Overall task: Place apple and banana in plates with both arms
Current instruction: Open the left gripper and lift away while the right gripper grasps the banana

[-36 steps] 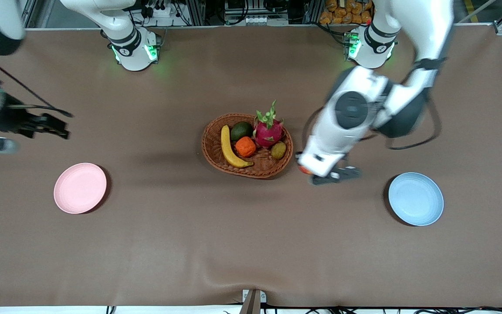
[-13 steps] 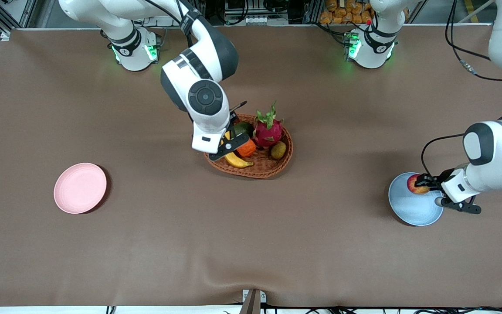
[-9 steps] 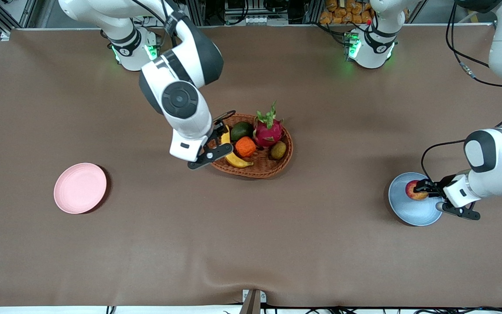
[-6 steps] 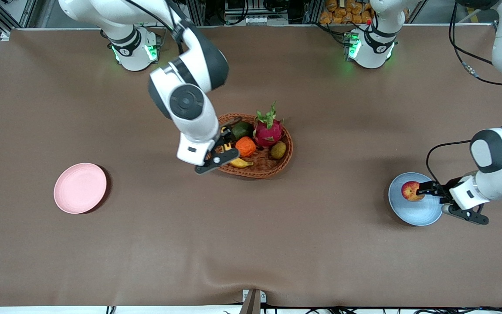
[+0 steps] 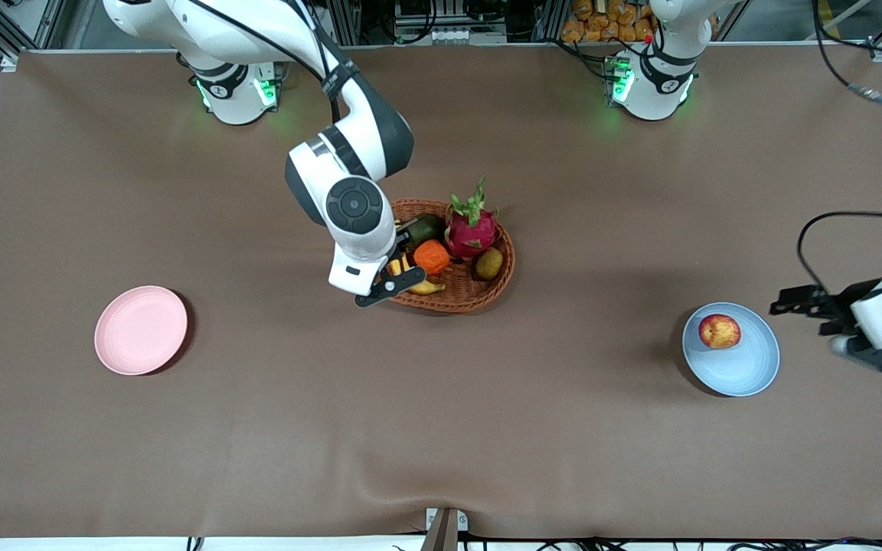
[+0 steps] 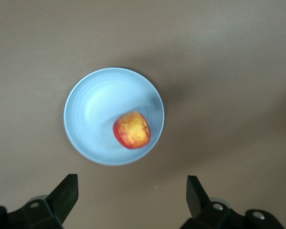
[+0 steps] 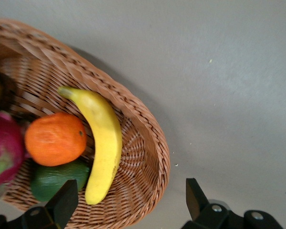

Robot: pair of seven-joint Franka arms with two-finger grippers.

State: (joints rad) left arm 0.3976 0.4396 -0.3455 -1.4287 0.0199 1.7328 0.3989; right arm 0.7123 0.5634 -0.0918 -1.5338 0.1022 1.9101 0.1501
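The apple [image 5: 720,331] lies in the light blue plate [image 5: 747,371]; both also show in the left wrist view, the apple [image 6: 131,130] on the plate [image 6: 86,114]. My left gripper [image 5: 797,302] is open and empty, off the plate toward the left arm's end of the table, jaws wide [image 6: 132,195]. My right gripper [image 5: 393,269] is open over the basket's rim at the right arm's end. The banana [image 7: 102,143] lies in the basket below it; in the front view only its lower end and parts of its middle show. The pink plate [image 5: 141,330] holds nothing.
The brown wicker basket [image 5: 502,283] at the table's middle also holds a pink dragon fruit [image 5: 472,229], an orange fruit [image 5: 432,256], a dark green fruit [image 5: 426,227] and a small brown-green fruit [image 5: 489,263]. Its woven rim [image 7: 150,124] lies between the right jaws.
My left gripper carried the apple to the blue plate, let it go and drew back off the plate. My right gripper came in over the basket and shifted about above the banana.
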